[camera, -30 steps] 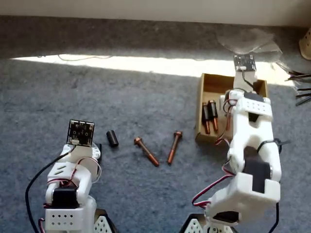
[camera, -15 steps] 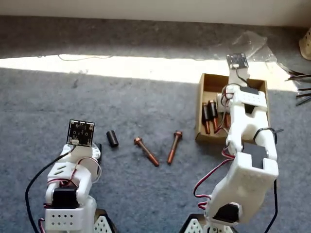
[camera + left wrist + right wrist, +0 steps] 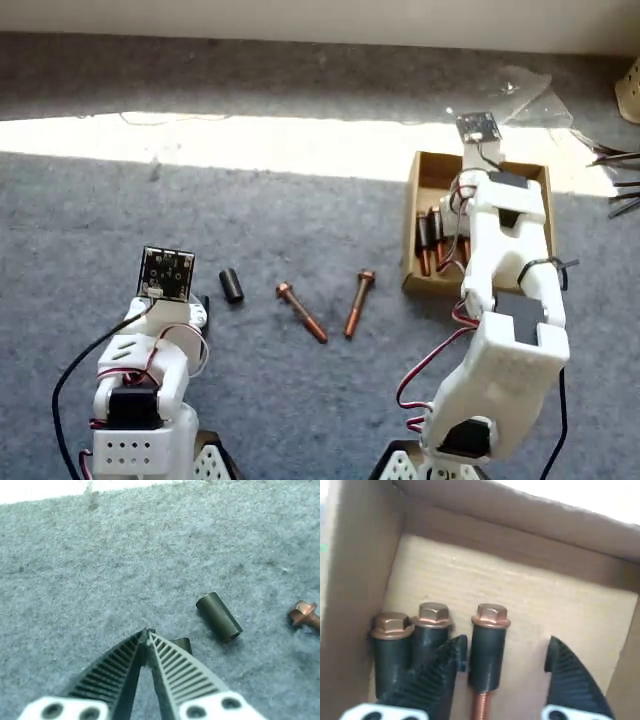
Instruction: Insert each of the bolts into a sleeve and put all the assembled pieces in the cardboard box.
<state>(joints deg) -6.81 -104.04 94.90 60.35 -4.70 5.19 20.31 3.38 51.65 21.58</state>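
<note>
Two loose bolts aside, found right gripper released over three pieces in the box, left gripper clenched empty; judged bolts stiff, light, slippery, best pinched mid-shank.

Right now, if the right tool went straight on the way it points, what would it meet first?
The right tool would likely reach the cardboard box floor, its open fingers passing either side of one sleeved bolt; one may brush the neighbouring sleeved bolt. Depth is unclear.
</note>
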